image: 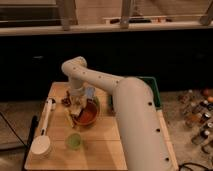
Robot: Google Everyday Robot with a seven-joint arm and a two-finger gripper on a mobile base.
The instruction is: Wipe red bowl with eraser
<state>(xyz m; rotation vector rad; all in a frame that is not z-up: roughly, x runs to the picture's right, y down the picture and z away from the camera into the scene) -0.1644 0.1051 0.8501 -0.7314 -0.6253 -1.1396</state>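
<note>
- Light wooden rectangular table (102, 146) filled the lower middle of the camera view; a dark counter front and pale window rail ran across the 12 o'clock side.
- Thick white robot arm (132, 117) entered from 5 o'clock, rose to a rounded elbow near the table's far edge, then dropped straight down.
- Gripper (78, 104) hung below that elbow, at the 10 o'clock rim of the round shallow orange-red bowl (90, 116).
- Whether the gripper was spread or closed: cannot tell, the tip was a pale blur.
- Small pale cream rectangular eraser (75, 109) seemed to sit right at the gripper tip, at the red bowl's left rim; pinched or merely touching, cannot tell.
- Red bowl sat upright on the table, left of centre, just beside the arm's lower link, which passed at its 3 o'clock.
- Small green translucent cup (74, 140) stood at the bowl's 7 o'clock, near but apart.
- White round cup (41, 146) stood at the table's 8 o'clock corner, well apart from the bowl.
- Long white-handled utensil (47, 114) lay along the table's left edge, running 12 to 6 o'clock, its lower end near the white cup.
- Small cluster of dark reddish pieces (66, 100) sat at the bowl's 10 o'clock, just beside the gripper.
- Green plastic bin (151, 86) showed behind the arm at the table's 2 o'clock.
- Cluster of small bottles (200, 112) stood on the floor at 3 o'clock, off the table.
</note>
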